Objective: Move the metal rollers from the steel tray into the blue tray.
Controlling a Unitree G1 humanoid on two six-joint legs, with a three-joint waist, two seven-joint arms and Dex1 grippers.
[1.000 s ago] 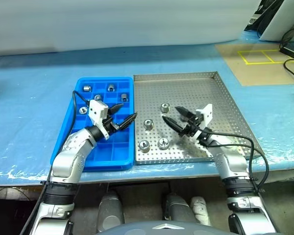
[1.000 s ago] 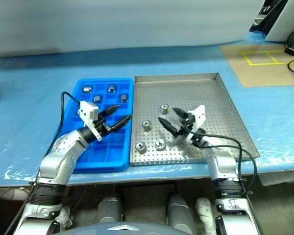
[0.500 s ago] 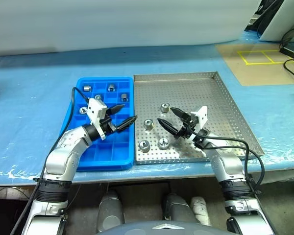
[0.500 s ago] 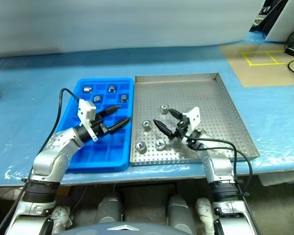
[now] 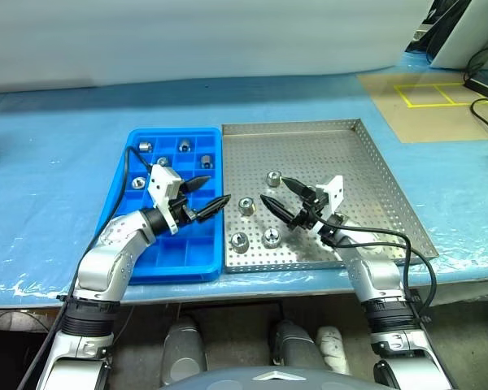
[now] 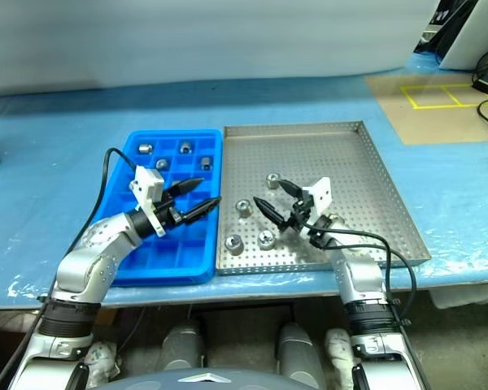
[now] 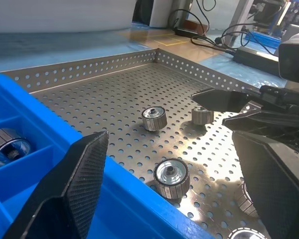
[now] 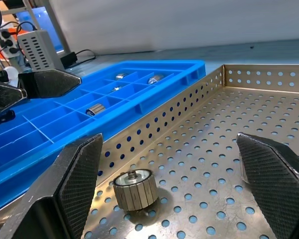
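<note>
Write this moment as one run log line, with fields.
left gripper: open, empty | right gripper: open, empty | metal rollers: five in steel tray | blue tray: partly filled

Colours & patterns on the bench

Steel tray [image 5: 374,175] showing silver w/ dotted perforated floor; blue tray [image 5: 124,191] looking bright blue w/ square grid; metal rollers [image 5: 246,206] shining silver, dark centres; table cover [image 5: 57,146] showing light blue; gripper fingers [image 5: 220,200] appearing black.

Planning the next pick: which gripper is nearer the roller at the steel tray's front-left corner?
Right. The right gripper hangs just behind and right of that roller; the left gripper is over the blue tray.
</note>
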